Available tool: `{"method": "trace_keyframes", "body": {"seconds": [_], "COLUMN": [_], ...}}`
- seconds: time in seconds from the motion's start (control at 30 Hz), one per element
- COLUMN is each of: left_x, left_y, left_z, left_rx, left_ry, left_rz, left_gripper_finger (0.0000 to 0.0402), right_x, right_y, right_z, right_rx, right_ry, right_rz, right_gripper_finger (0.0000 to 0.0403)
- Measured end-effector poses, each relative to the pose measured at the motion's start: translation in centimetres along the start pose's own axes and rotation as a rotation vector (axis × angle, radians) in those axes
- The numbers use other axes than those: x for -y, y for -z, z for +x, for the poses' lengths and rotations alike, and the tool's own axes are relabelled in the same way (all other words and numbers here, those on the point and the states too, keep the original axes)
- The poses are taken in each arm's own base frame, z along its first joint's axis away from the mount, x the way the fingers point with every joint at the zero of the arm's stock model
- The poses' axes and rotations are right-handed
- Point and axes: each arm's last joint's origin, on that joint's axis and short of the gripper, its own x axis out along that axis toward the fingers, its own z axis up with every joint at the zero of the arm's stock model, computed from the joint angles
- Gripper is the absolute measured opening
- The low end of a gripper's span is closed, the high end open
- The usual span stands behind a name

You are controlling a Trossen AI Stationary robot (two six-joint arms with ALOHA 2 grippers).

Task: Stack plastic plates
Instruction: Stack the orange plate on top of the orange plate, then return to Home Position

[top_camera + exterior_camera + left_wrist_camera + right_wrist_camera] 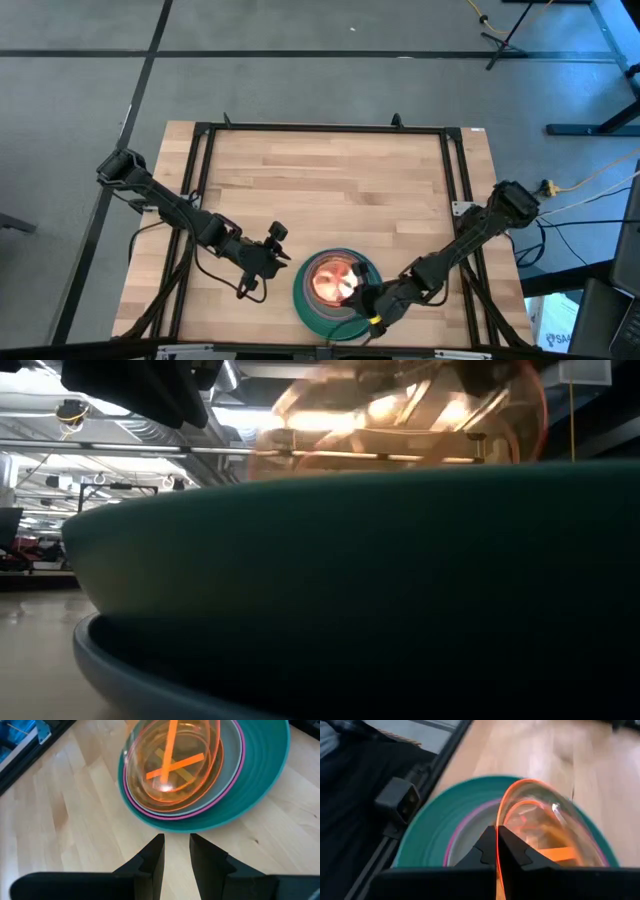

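A stack of plates sits near the table's near edge. A large green plate (310, 310) (350, 560) rests on a blue one (130, 680). Inside the green plate lie a magenta plate (243, 752) and a pale teal plate (227, 770). Over them is a small translucent orange plate (170, 765) (545, 825), tilted. My right gripper (362, 295) (497, 845) is at the stack's right side, shut on the orange plate. My left gripper (283, 262) (176, 845) waits just left of the stack, well above the wood, open by a narrow gap and holding nothing. My right gripper pinches the orange plate's rim (498, 827) between its two fingers, one on each face of the thin edge. It comes from the table's right, slanting down. The held side is raised, so the plate tilts over the stack; whether its far side rests on the pale teal plate I cannot tell.
A black metal frame (320, 128) runs round the wooden table top. A small dark camera block (397, 797) sits at the near edge beside the stack. Bare wood (330, 190) stretches from the stack to the far edge.
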Motion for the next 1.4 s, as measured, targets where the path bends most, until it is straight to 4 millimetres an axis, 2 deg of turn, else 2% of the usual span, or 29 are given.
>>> {"method": "trace_keyframes", "body": {"seconds": [0.23,0.33,0.47,0.67,0.83,1.0,1.4], "left_x": [0.0,0.0,0.0,0.0,-1.1,-2.4,-4.0], "left_y": [0.0,0.0,0.0,0.6,1.7,3.2,7.7], "left_z": [0.0,0.0,0.0,0.3,0.3,-0.7,-4.4], "left_rx": [-0.001,-0.001,-0.001,-0.008,0.037,0.122,0.399], "left_ry": [0.0,0.0,0.001,0.0,0.007,0.006,-0.195], "left_rz": [-0.006,-0.017,-0.018,0.01,-0.042,-0.099,-0.233], "left_gripper_finger": [0.0086,0.0086,0.0086,0.0086,0.0086,0.0086,0.0086], "right_x": [0.6,1.3,1.9,1.9,1.9,2.2,3.4], "right_y": [1.0,1.0,1.0,1.1,0.9,0.4,0.3], "right_z": [1.6,2.0,2.2,2.2,1.8,0.8,-0.7], "right_rx": [-0.048,-0.054,-0.062,-0.071,-0.071,-0.068,-0.108], "right_ry": [0.029,0.043,0.041,0.024,0.02,0.038,0.202], "right_rz": [0.125,0.184,0.213,0.187,0.145,0.122,0.007], "right_gripper_finger": [0.0001,0.0017,0.007,0.0165,0.0204,0.0208,0.0186]}}
